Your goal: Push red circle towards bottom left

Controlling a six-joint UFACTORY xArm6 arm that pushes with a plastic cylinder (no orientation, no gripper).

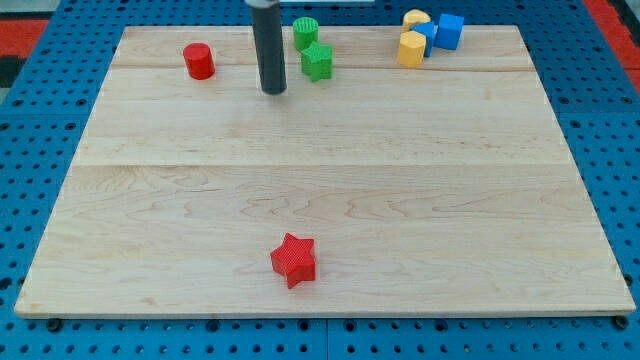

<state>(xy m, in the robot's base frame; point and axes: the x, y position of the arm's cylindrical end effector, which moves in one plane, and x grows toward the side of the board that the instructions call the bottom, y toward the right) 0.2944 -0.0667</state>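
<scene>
You've got the red circle (199,61) sitting near the view's top left corner of the wooden board (320,230), upright, clear of everything else. My tip (273,91) is down on the board to the view's right of the red circle, a clear gap between them, not touching. There's no claw on this rig, just the straight dark rod, so nothing spread, pressed or pinching to report.

Just to the view's right of my tip you'll see the green star (317,62), close but apart from the rod. The green circle (305,31) is directly above the star toward the view's top, touching or nearly touching it; can't tell which.

Top right of the board has a tight cluster: one yellow block (411,48) at the front, a second yellow block (416,19) behind it, a blue triangle just to their right and mostly in view, and a blue cube (450,31) at the cluster's right side. Yellow shapes not clear.

Red star (294,260) is alone near the view's bottom centre, well apart from all the rest. Blue pegboard (30,150) surrounds the board
</scene>
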